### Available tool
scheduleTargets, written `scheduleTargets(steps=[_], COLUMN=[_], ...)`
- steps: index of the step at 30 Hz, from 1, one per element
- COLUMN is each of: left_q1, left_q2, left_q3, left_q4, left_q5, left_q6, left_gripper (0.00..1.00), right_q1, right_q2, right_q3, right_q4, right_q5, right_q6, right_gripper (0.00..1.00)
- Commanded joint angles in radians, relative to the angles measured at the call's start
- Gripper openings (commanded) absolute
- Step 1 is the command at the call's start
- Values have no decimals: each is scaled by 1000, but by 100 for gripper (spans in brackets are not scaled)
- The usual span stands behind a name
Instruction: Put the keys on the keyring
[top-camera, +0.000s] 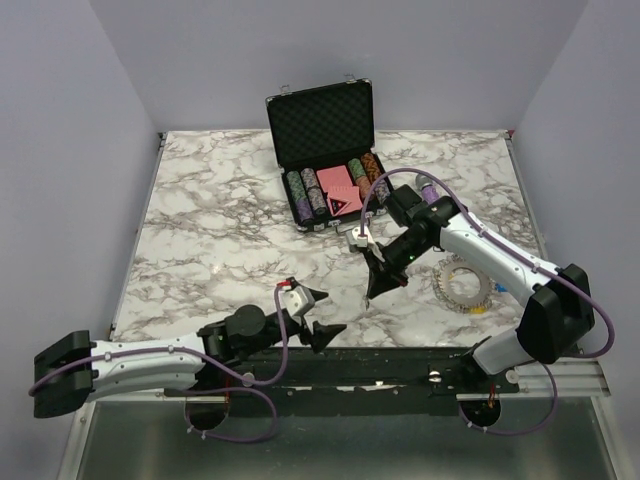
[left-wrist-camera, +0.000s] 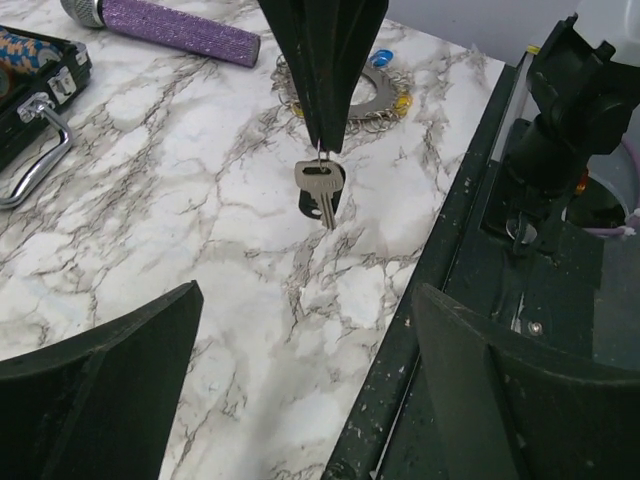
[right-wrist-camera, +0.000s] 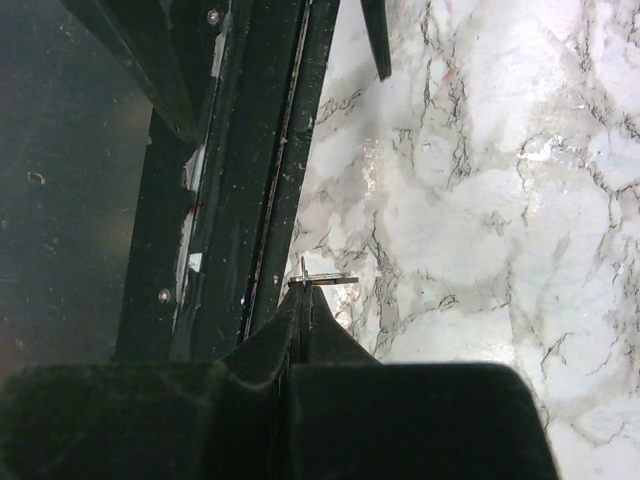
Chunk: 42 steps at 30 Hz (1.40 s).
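Note:
My right gripper (top-camera: 371, 296) points down near the table's front edge and is shut on a small silver key (left-wrist-camera: 319, 187), which hangs from its fingertips (left-wrist-camera: 322, 140) with a dark piece behind it. In the right wrist view the key (right-wrist-camera: 323, 281) shows edge-on at the closed tips of the right gripper (right-wrist-camera: 303, 296). The keyring (top-camera: 462, 283), a toothed silver ring, lies flat on the marble to the right. It also shows in the left wrist view (left-wrist-camera: 378, 96) with blue and yellow key heads at its rim. My left gripper (top-camera: 332, 311) is open and empty, facing the hanging key (left-wrist-camera: 305, 300).
An open black chip case (top-camera: 325, 160) stands at the back centre; its handle shows in the left wrist view (left-wrist-camera: 35, 150). A purple microphone (left-wrist-camera: 175, 27) lies beyond the keyring. The black frame rail (top-camera: 400, 365) runs along the table's near edge.

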Motion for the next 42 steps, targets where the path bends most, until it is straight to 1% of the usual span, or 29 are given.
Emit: scheduleTargets(steps=[1,5,9,11,15,22,24,29,33,35,42], left_q1=[8,15,22,23,25,31,32,34,32,32,32], left_q2=[153,265,317,333,360,411,423,451,463,468,480], left_q3=[90,153,165,171,183,205,213,237,242,248,252], left_q4=[188,217,263,266,270,291,293,268,248,237,216], left_q5=[53,78,82,85,107,119,147,154,156,156,144], left_q6=[81,82,78,80,91,100,103,112,118,124,134], left_gripper=[87,71,56,52,48,47,45,43,38,34,34], right_q1=[9,11,12,12,12,12,12,12,12,11,12], right_q2=[8,8,2,1,-1,-2,-2,-1,-1,-1,-2], right_q3=[27,24,21,20,23,21,21,23,23,21,24], right_q4=[-28,-25,-23,-23,-23,-23,-25,-28,-26,-26,-28], right_q5=[-16,-20,-21,-24,-35,-43,-47,-53,-53,-53,-56], right_q6=[-23,-26,-26,-26,-28,-32,-31,-31,-32,-32,-32], right_gripper=[0,0,0,0,0,0,0,0,0,0,0])
